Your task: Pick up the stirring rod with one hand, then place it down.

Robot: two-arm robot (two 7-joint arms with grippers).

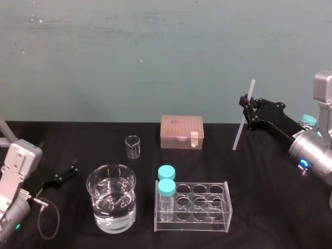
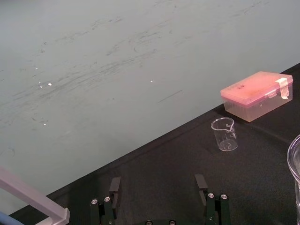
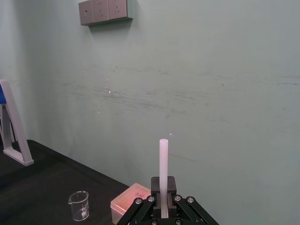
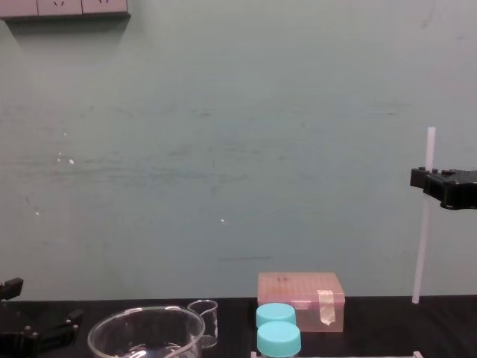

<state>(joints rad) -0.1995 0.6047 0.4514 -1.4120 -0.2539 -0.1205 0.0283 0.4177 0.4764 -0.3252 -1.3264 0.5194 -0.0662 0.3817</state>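
Large beaker (image 1: 111,199), front left: roughly half full of clear liquid. Small beaker (image 1: 133,147) behind it: empty. Clear rack (image 1: 207,206) carries two blue-capped bottles (image 1: 166,173) in its leftmost wells, the other wells open; bottle contents can't be told. Pink lidded box (image 1: 181,132) at the back, a strip of tape on its front.

Right gripper (image 1: 247,111), raised at far right, jaws clamped on the stirring rod (image 1: 238,136) in its upper third. Rod near upright, slightly leaning, lower tip close to the black table (image 1: 270,207); contact can't be told. Left gripper (image 1: 70,173) low at left, jaws spread.

Right wrist view takes in a wall socket plate (image 3: 105,10) high up.
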